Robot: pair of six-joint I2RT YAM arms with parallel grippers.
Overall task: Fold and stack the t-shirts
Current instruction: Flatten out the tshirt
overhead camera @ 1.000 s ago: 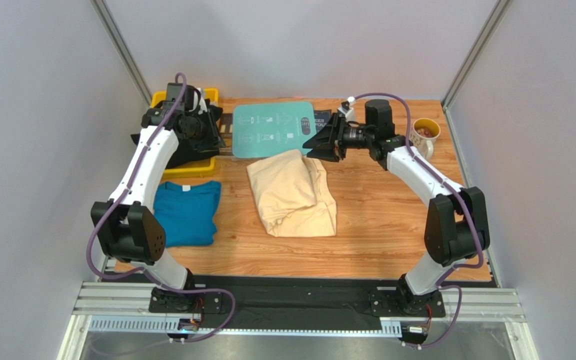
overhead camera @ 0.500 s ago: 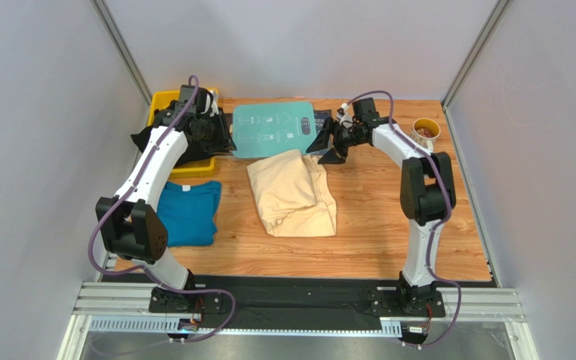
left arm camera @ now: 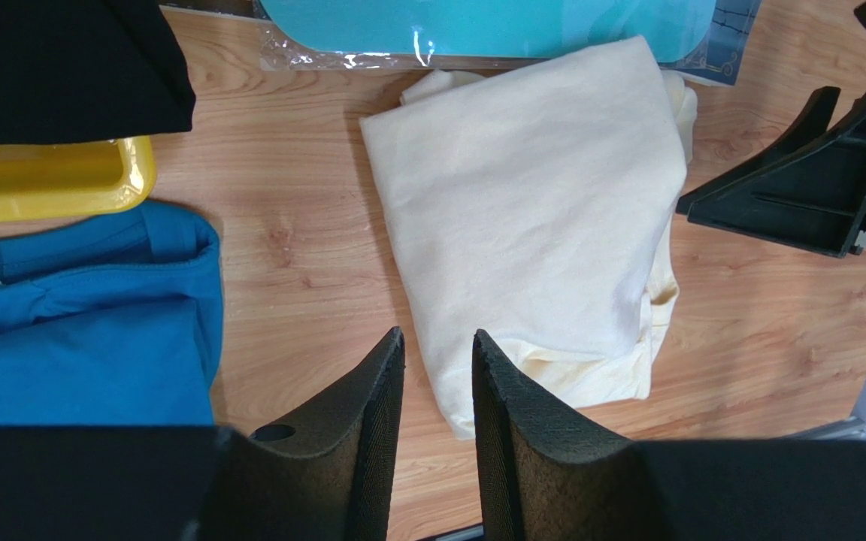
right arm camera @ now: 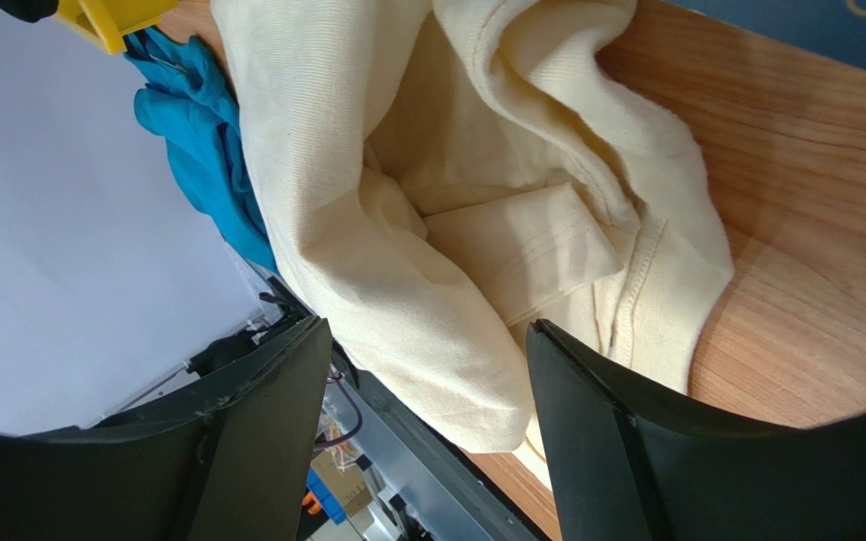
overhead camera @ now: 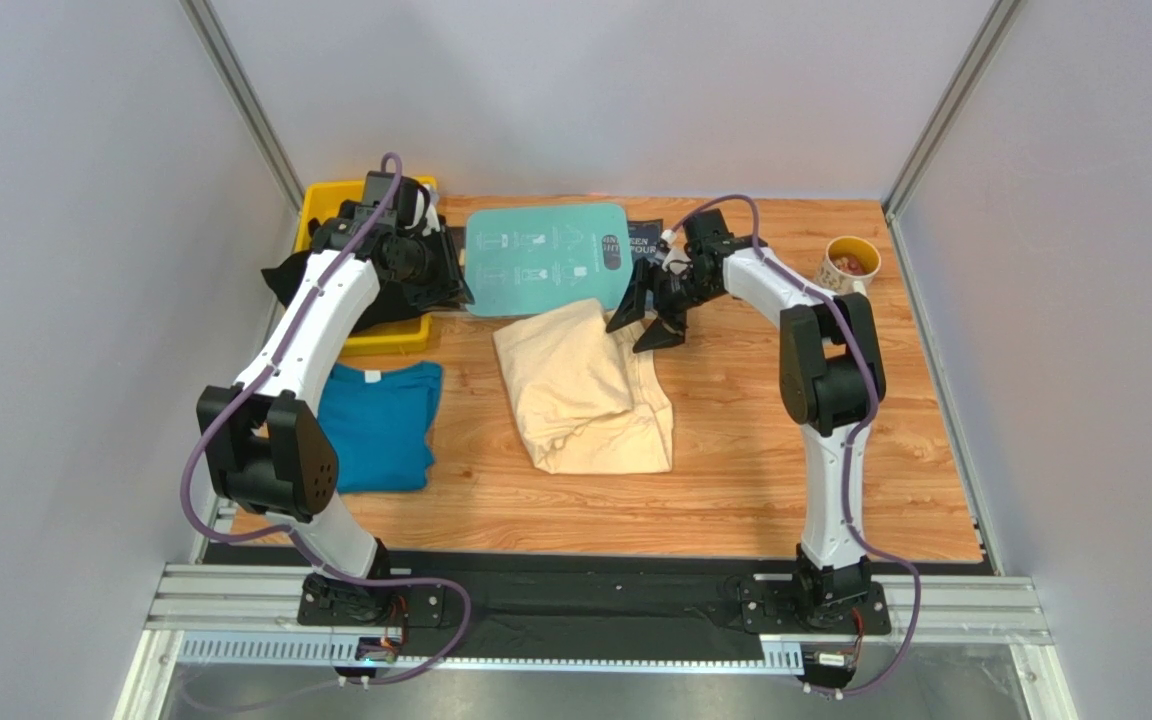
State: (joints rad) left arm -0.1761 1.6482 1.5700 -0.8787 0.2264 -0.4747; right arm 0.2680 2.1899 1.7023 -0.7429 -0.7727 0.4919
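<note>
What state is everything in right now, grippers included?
cream t-shirt: loosely folded, rumpled along its right edge, lying mid-table.
teal-blue t-shirt: folded, flat on the table's left side.
black t-shirt: draped over the yellow bin.
teal board: lying flat at the far edge.
cup: upright, far right corner.
left gripper: narrowly open, empty.
right gripper: wide open, empty, by the cream t-shirt's far right corner.

walls: we've got pale grey panels (overhead camera: 582, 90) closing in on three sides | corners: aluminium posts (overhead camera: 244, 105) slanting up at the back | table: wood-grain top (overhead camera: 778, 450), and we see it evenly lit, shadows soft | near edge: slotted aluminium rail (overhead camera: 988, 612) | below: dull grey surface (overhead camera: 597, 693)
</note>
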